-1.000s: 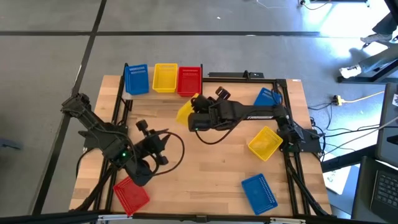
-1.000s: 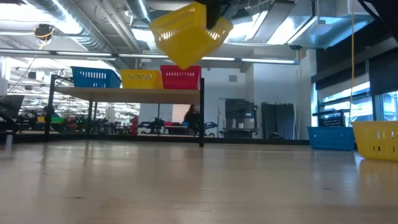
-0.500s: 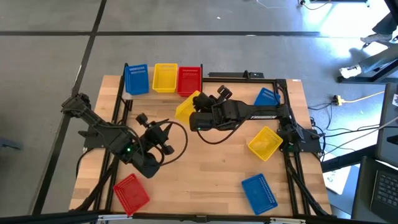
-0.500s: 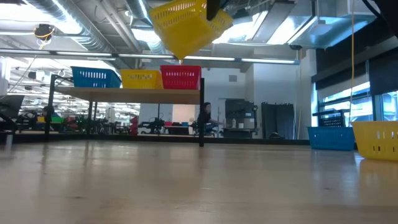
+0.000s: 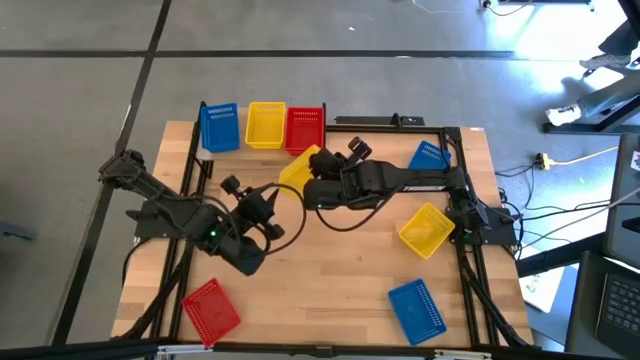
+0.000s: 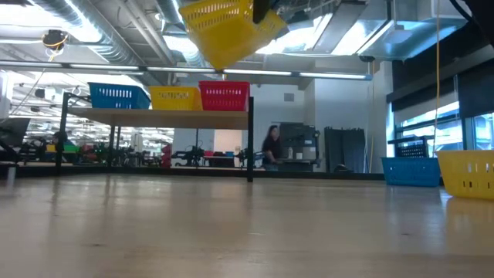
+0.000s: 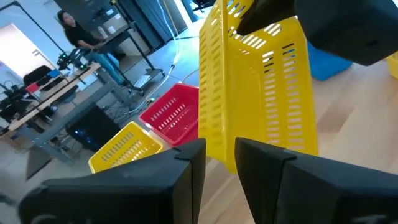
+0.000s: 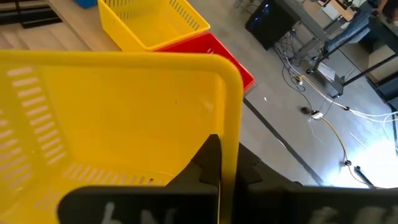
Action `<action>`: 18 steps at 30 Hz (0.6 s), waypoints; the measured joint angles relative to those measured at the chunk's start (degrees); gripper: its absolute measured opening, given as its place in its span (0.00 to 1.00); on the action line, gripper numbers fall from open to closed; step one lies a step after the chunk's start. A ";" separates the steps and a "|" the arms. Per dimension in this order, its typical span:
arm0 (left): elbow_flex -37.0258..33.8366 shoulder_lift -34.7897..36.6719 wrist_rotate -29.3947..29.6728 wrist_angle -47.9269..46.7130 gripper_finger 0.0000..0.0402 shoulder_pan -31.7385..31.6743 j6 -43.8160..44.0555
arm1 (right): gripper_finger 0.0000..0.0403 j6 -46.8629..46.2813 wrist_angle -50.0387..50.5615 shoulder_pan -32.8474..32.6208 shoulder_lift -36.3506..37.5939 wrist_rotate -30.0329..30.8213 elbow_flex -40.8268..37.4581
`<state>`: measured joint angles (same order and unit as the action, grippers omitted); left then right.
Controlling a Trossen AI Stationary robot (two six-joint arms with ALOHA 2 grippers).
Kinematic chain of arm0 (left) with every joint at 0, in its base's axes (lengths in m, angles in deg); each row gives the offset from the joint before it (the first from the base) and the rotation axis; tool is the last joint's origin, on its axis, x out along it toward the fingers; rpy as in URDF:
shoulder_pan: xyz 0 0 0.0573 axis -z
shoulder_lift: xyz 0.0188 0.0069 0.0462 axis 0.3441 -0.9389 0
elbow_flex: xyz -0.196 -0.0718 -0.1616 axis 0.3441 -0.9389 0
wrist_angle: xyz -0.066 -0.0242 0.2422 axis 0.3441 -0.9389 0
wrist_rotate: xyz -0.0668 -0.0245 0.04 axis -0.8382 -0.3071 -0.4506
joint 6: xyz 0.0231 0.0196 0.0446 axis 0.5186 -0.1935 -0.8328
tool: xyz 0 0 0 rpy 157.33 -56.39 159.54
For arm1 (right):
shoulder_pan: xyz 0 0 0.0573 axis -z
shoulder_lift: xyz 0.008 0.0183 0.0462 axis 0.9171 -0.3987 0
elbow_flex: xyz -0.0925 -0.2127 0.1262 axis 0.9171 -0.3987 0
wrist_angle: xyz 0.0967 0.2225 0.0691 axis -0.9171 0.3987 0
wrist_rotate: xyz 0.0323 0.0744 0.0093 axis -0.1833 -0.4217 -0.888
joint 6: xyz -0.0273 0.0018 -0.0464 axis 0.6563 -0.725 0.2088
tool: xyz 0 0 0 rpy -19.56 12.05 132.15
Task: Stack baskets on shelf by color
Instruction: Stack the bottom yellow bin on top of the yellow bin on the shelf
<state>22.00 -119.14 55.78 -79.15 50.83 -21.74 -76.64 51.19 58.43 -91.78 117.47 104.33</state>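
My right gripper (image 5: 314, 172) is shut on a yellow basket (image 5: 297, 171), held high above the table's far middle, just near of the shelf (image 6: 154, 117). In the low view this basket (image 6: 220, 31) hangs tilted above shelf height. On the shelf stand a blue basket (image 5: 219, 127), a yellow basket (image 5: 265, 124) and a red basket (image 5: 305, 128), side by side on their bottoms. My left gripper (image 5: 264, 210) is narrowly open, holds nothing, and points at the held basket (image 7: 261, 93) from the near left. My right gripper holds the yellow basket by the rim of one wall (image 8: 231, 134). One finger (image 8: 211, 163) is inside the basket and the other is outside. The basket is lifted clear of the table and tilted, hanging off the fingers toward the shelf.
On the table lie a red basket (image 5: 211, 308) near the near-left corner, a blue basket (image 5: 415, 308) at the near right, a yellow basket (image 5: 427, 229) at the right and another blue basket (image 5: 430, 155) at the far right. A person (image 6: 271, 147) walks behind the table.
My left gripper has moved away from the red basket at the near left and toward the far side, toward the held yellow basket. My right gripper has carried the yellow basket slightly up and toward the shelf, and the basket has tipped a little.
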 joint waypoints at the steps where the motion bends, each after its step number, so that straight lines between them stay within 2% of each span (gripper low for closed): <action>1: 0.00 0.00 0.00 0.09 0.20 -0.11 -0.04 | 0.00 0.00 -0.02 0.02 0.00 0.00 0.00; 14: 0.00 -0.02 -1.70 1.79 0.20 -1.07 -3.66 | 0.00 -0.09 -0.33 -0.10 0.00 -0.47 -0.02; 18: 0.00 -0.01 -5.19 1.87 0.20 -1.53 -4.41 | 0.00 -0.09 -0.33 -0.07 0.00 -0.55 -0.02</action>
<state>22.00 -119.15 50.59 -77.28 49.29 -26.14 -76.73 50.86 58.36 -91.78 116.92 104.31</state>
